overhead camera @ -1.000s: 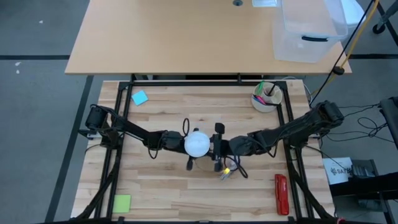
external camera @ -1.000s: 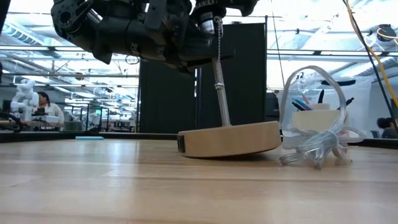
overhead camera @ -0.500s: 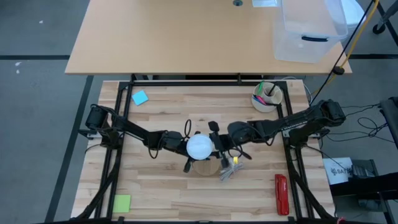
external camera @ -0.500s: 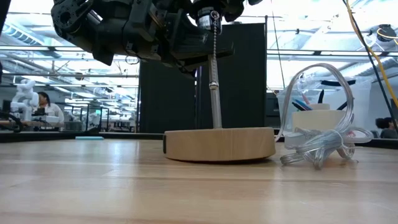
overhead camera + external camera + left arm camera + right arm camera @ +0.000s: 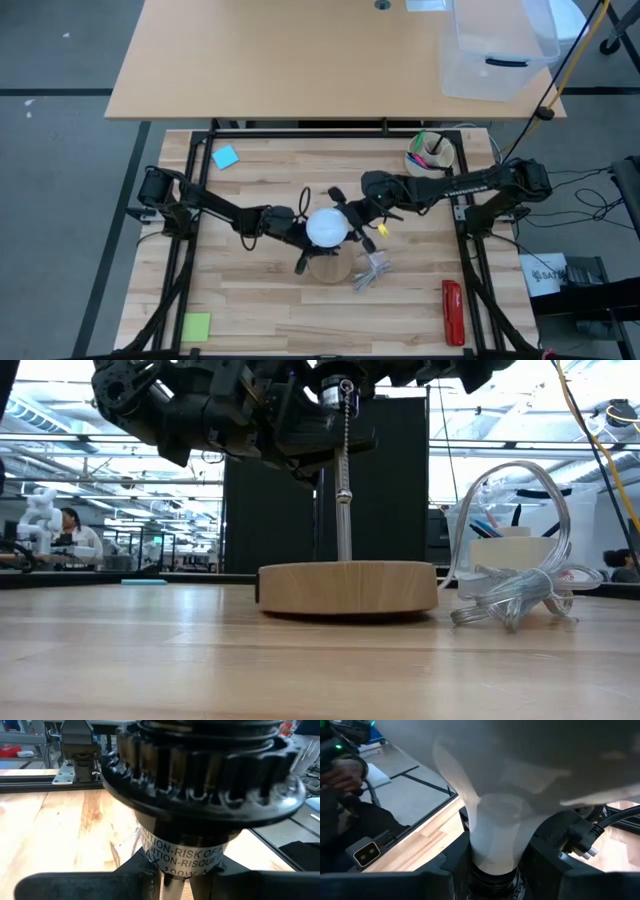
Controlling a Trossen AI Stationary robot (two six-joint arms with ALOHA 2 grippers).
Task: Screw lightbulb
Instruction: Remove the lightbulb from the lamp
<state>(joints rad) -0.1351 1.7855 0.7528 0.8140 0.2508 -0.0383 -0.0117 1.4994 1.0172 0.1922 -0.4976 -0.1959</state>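
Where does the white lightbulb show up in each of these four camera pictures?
High view: the lightbulb is the white globe at the table's centre, between both arms.
Low view: not visible; only the lamp's wooden base and stem show.
Left wrist view: not visible; the black socket fills the picture.
Right wrist view: its neck fills the middle.
Shared landmark: the black socket.

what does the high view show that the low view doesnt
Only the high view shows the lightbulb from above, the green note and the red object. Only the low view shows the pull chain, the metal stem and people in the room behind. Both show the wooden base and the clear cord bundle.
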